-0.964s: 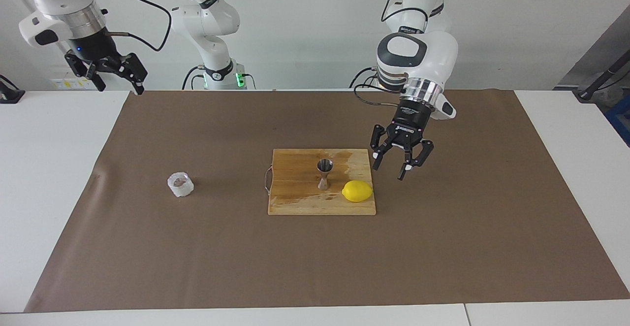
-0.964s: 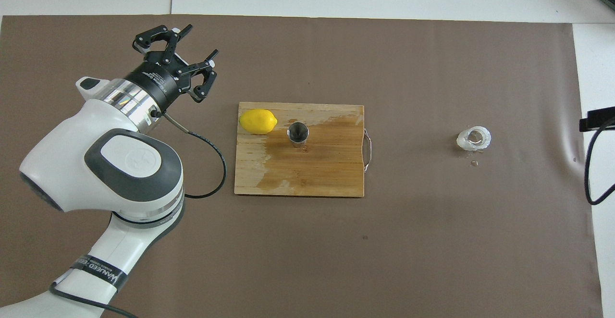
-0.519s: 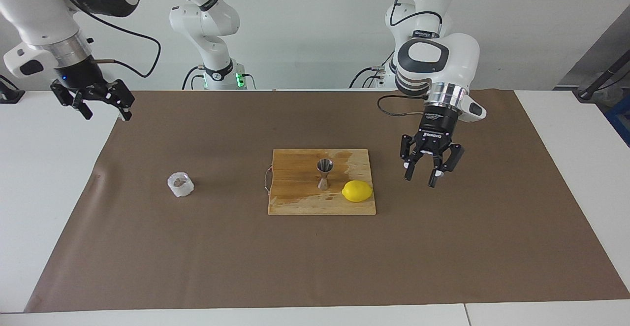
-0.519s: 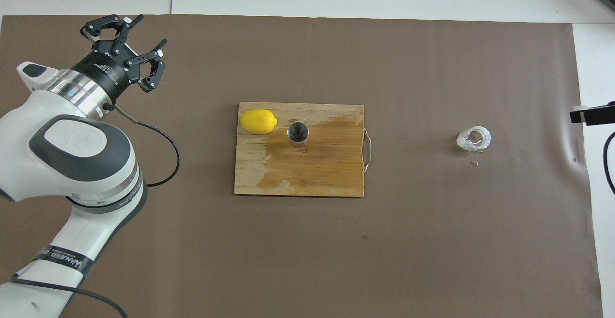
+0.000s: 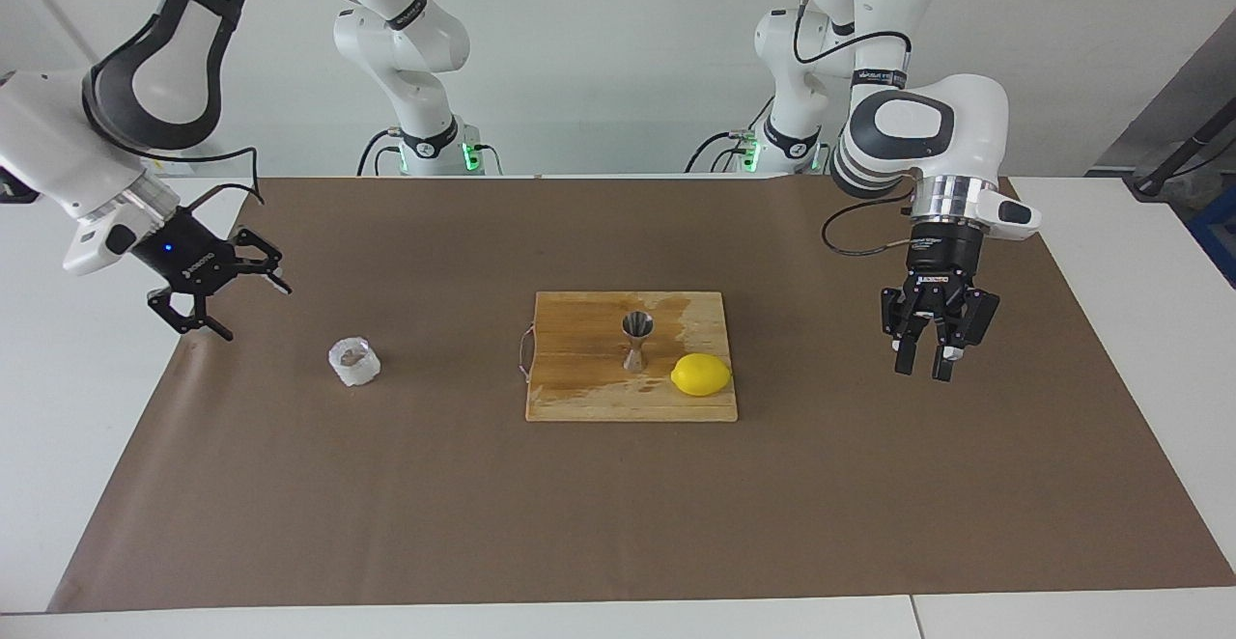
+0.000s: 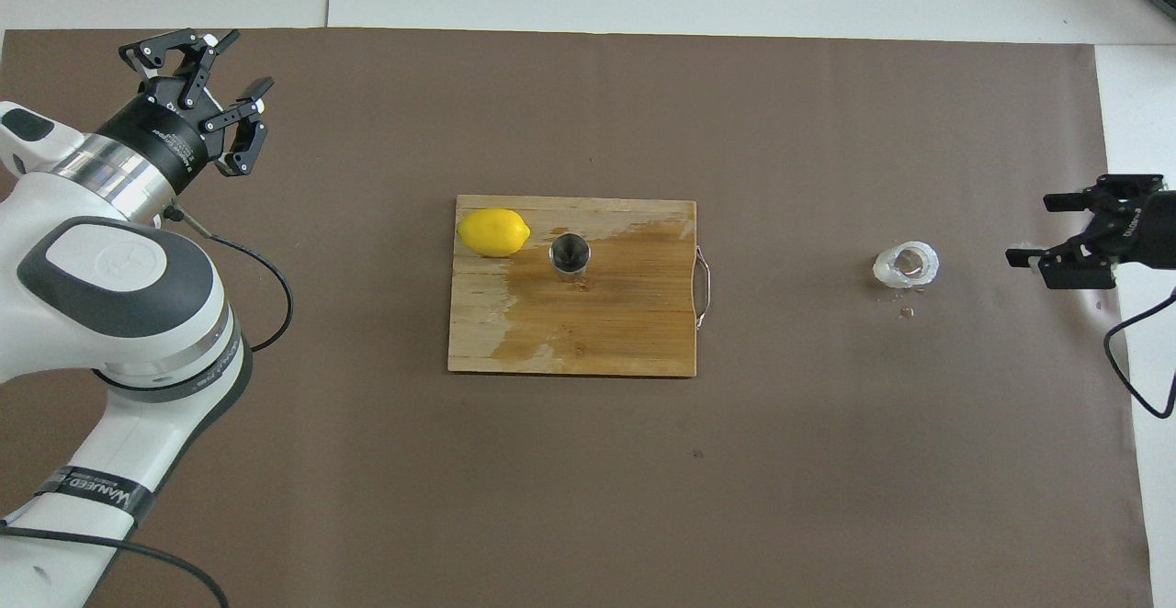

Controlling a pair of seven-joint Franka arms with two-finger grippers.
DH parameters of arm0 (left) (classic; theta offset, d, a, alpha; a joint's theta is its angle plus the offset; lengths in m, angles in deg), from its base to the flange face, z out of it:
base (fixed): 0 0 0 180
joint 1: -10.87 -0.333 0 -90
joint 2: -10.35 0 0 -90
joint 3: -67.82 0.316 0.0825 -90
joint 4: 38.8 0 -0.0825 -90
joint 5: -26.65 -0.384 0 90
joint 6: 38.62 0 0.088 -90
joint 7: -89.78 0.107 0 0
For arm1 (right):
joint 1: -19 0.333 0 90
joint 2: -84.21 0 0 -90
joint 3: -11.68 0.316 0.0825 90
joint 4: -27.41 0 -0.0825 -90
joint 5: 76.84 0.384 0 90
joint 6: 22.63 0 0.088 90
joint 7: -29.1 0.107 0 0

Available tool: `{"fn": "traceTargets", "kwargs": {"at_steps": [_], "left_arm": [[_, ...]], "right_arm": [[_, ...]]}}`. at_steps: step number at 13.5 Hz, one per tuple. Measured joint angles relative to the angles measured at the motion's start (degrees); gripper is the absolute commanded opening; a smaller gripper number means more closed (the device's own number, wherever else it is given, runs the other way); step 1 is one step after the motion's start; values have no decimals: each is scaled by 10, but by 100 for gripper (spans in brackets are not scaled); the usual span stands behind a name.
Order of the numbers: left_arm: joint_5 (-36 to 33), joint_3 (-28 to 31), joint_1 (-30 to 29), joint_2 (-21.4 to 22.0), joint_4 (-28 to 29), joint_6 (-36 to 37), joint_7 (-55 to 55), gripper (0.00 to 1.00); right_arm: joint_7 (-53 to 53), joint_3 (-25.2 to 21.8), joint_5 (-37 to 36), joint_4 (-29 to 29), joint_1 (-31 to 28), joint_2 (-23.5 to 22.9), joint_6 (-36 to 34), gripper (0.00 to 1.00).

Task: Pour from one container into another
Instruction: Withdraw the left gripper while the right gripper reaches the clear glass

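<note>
Our right gripper (image 5: 224,299) hangs wide open and empty near the faceted cup (image 5: 354,361) toward the right arm's end. The steel jigger (image 5: 635,341) stands on the cutting board (image 5: 589,398) beside a lemon (image 5: 701,375). Our left gripper (image 5: 927,356), half open, holds nothing. Risk: a hard squeeze could slip the bumpy cup and spill it.

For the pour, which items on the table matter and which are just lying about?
Job:
- clear cup, on the brown paper
- steel jigger, upright on the board
- right hand, open, near the cup

Lying about:
- lemon
- cutting board
</note>
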Motion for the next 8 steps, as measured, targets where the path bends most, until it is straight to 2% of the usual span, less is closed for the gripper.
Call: {"fn": "traceTargets", "kwargs": {"at_steps": [2,4,8], "left_arm": [[-1,6,-2,0,1,-8,74,53],[-2,12,-5,0,3,-13,152,52],[-2,24,-12,-2,6,-44,316,53]], "right_arm": [[-118,-13,60,-24,-2,-11,0,100],[-190,-23,102,-31,-5,-33,-8,100],[-327,-56,197,-28,-10,-102,-82,100]]}}
